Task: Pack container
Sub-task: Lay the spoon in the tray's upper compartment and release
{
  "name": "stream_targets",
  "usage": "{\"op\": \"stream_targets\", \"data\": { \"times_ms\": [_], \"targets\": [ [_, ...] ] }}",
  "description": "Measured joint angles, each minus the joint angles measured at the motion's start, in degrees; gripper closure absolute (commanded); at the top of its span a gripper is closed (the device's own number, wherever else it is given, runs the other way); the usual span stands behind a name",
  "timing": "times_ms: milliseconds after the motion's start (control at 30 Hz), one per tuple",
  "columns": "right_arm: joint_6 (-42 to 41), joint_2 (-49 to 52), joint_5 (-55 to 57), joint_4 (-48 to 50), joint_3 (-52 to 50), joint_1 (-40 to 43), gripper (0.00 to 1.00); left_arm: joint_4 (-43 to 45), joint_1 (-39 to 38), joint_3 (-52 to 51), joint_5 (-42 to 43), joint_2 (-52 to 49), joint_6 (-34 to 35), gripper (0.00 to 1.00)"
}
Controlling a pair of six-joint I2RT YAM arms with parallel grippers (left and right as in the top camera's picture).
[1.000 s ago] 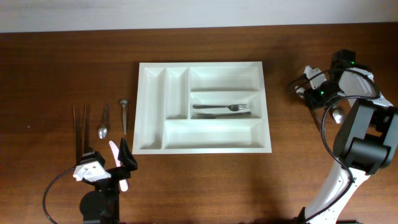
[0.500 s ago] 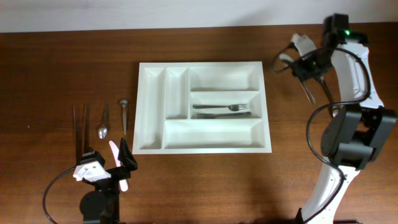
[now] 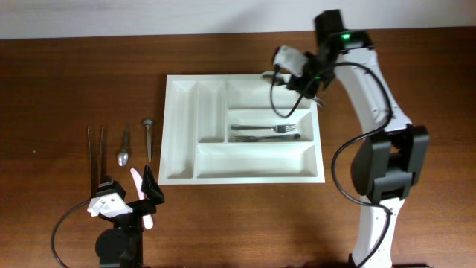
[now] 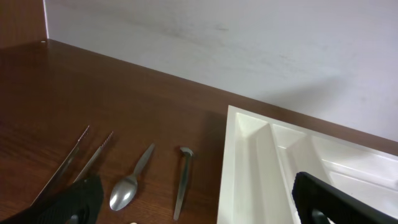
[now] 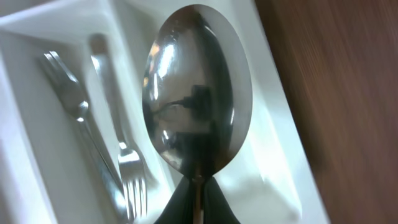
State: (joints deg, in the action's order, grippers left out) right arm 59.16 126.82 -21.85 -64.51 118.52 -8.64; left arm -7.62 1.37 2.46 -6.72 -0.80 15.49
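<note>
The container [image 3: 181,177] is a large white five-compartment tray in the middle of the table. Two forks [image 3: 265,132] lie in its middle right compartment. My right gripper [image 3: 308,80] is shut on the handle of a large metal spoon [image 5: 196,93] and holds it above the tray's upper right part. In the right wrist view the spoon bowl hangs over the empty compartment beside the forks [image 5: 121,158]. My left gripper [image 3: 131,201] is open and empty near the front left, its fingers spread wide in the left wrist view [image 4: 199,214].
Left of the tray lie a small spoon [image 3: 123,147], a slim metal utensil [image 3: 148,138] and a pair of long thin sticks [image 3: 94,152]. A pink object [image 3: 139,186] lies by my left gripper. The left wrist view shows the tray's left wall [image 4: 239,168].
My right arm has swung left from the table's far right side to above the tray's upper right part, carrying the spoon. The left arm has not moved.
</note>
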Motion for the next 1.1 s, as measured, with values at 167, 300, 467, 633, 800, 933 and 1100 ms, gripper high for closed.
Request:
{"op": "stream_targets", "data": {
  "times_ms": [167,300,467,633,800,933,1100],
  "targets": [
    [5.4,0.0,-0.4,3.8,0.0,-3.2,0.96,0.0,0.0,0.0,0.0,0.0,0.0,0.01],
    [7.0,0.3,-0.3,5.5,0.0,-3.9,0.96,0.0,0.0,0.0,0.0,0.0,0.0,0.01],
    [7.7,3.4,-0.3,6.4,0.0,-4.3,0.96,0.0,0.0,0.0,0.0,0.0,0.0,0.01],
    [8.0,6.9,-0.3,7.0,0.0,-4.6,0.95,0.0,0.0,0.0,0.0,0.0,0.0,0.01],
    [7.1,8.3,-0.3,7.6,0.0,-4.7,0.01,0.0,0.0,0.0,0.0,0.0,0.0,0.01],
    [1.3,8.2,0.0,7.3,1.5,-4.3,0.01,0.0,0.0,0.0,0.0,0.0,0.0,0.01],
    [-10.0,7.2,1.3,-0.5,6.2,-1.8,0.01,0.0,0.0,0.0,0.0,0.0,0.0,0.01]
  ]
}}
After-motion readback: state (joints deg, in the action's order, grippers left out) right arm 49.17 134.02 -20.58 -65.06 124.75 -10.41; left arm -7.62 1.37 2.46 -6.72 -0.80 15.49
